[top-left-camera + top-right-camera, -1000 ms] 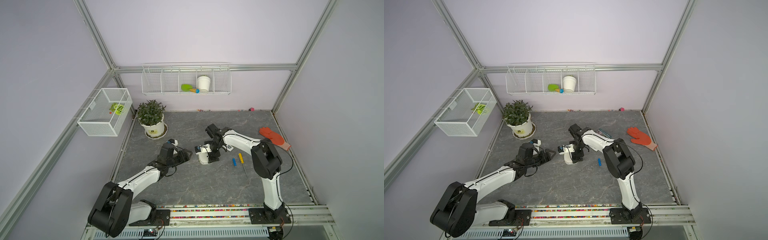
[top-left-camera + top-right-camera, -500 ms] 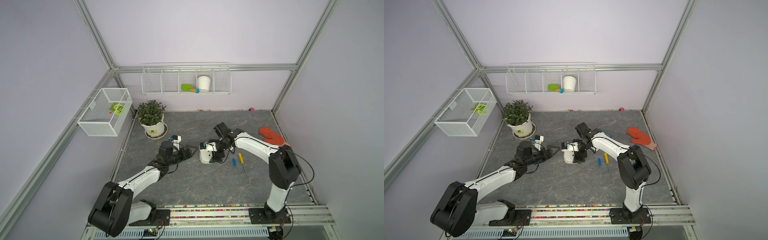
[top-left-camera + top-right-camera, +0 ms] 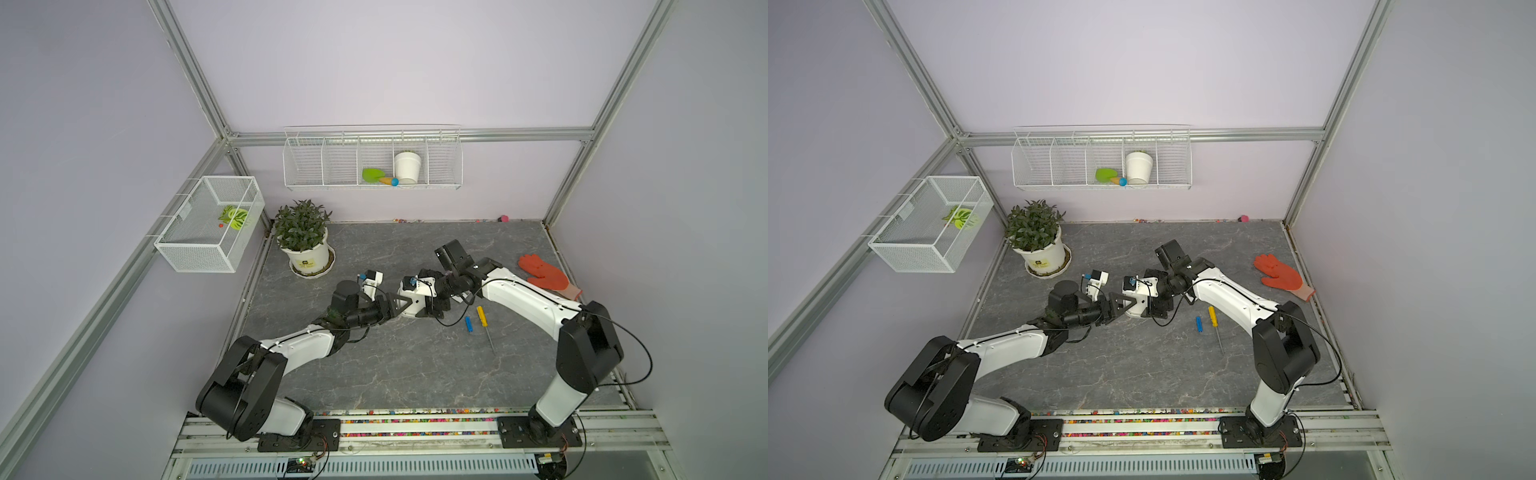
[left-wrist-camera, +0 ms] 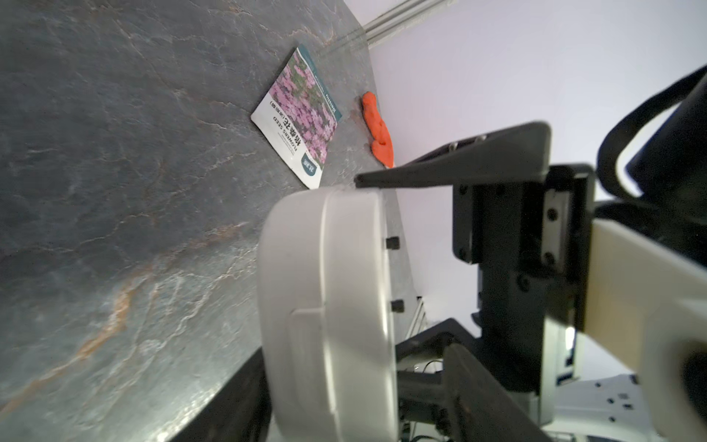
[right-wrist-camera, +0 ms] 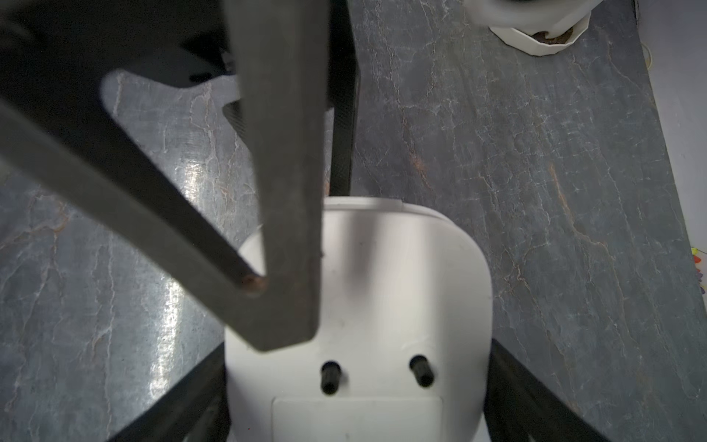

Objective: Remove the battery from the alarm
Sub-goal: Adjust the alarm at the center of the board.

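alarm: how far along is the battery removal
Done: no removal to be seen yet; a battery lies loose beside the screwdriver. In hand: the right gripper clamps the alarm; the left gripper straddles it. To do: unclear, since the alarm's back cover looks shut.

We're in a small booth: plain lilac walls (image 3: 395, 62) on three sides, aluminium frame posts (image 3: 194, 79) up the back corners, a crossbar (image 3: 519, 134) along the back wall. Work surface is a dark grey stone-pattern desk (image 3: 415, 365) with pale and rusty veins. We see a divided white wire shelf (image 3: 316, 162) hung on the back wall and a white mesh basket (image 3: 195, 253) on the left wall. A slotted aluminium rail (image 3: 415, 430) runs across the front edge. Light is soft and even, shadows faint; in the right wrist view we get a dull glare patch (image 5: 168, 306) on the desk.
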You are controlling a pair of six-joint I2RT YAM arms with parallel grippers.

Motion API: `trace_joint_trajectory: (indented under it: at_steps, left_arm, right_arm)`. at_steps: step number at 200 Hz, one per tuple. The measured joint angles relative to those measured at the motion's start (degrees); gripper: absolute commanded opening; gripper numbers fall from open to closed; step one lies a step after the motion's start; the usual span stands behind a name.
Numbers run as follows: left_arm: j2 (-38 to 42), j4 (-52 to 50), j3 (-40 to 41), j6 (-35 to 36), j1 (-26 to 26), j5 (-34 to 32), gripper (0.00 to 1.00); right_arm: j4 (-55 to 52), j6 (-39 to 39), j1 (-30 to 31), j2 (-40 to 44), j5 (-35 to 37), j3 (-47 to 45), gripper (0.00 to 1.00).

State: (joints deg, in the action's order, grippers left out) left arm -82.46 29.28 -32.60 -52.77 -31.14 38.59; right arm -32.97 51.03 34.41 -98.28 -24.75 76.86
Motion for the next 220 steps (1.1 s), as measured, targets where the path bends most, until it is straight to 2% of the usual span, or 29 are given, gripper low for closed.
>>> trace_joint_trajectory:
  at_steps: [39, 46, 55, 83, 108, 143, 172, 197, 220]
  left_arm:
    - [-1.1, 0.0, -1.3, -0.6, 0.1, 0.7, 0.42]
    - [-1.1, -0.2, -1.6, -1.0, 0.1, 0.7, 0.42]
    - [-1.1, -0.4, -1.9, -1.0, 0.1, 0.4, 0.41]
    - [-0.4, -2.7, -2.5, 0.4, -0.1, -0.3, 0.4]
    - [3.0, -8.6, -2.9, 3.7, -0.4, -3.3, 0.39]
    - [9.6, -21.2, -7.1, 11.3, -0.3, -12.2, 0.35]
    - [13.0, -31.9, -12.4, 19.8, -2.0, -21.1, 0.34]
    - [11.9, -42.8, -19.1, 27.1, -9.6, -34.4, 0.33]
    - [6.8, -51.9, -25.4, 31.5, -17.4, -47.4, 0.33]
  right_arm:
    - [1.5, -0.6, 0.0, 2.4, 1.0, -1.4, 0.87]
    - [1.9, -0.7, -0.1, 2.6, 1.3, -1.6, 0.9]
    - [2.4, -0.7, 0.0, 2.8, 1.6, -1.7, 0.99]
    - [2.9, -1.1, -0.1, 3.5, 2.1, -2.7, 0.99]
    - [3.5, -2.1, -0.6, 5.9, 2.1, -5.3, 0.99]
    - [4.9, -5.6, -3.5, 15.0, 3.1, -12.3, 0.99]
    - [9.6, -13.6, -4.4, 25.3, 6.6, -19.2, 0.99]
    - [13.0, -22.1, -4.5, 33.7, 13.1, -22.6, 0.99]
    - [14.8, -29.5, -5.0, 41.2, 20.4, -24.2, 0.99]
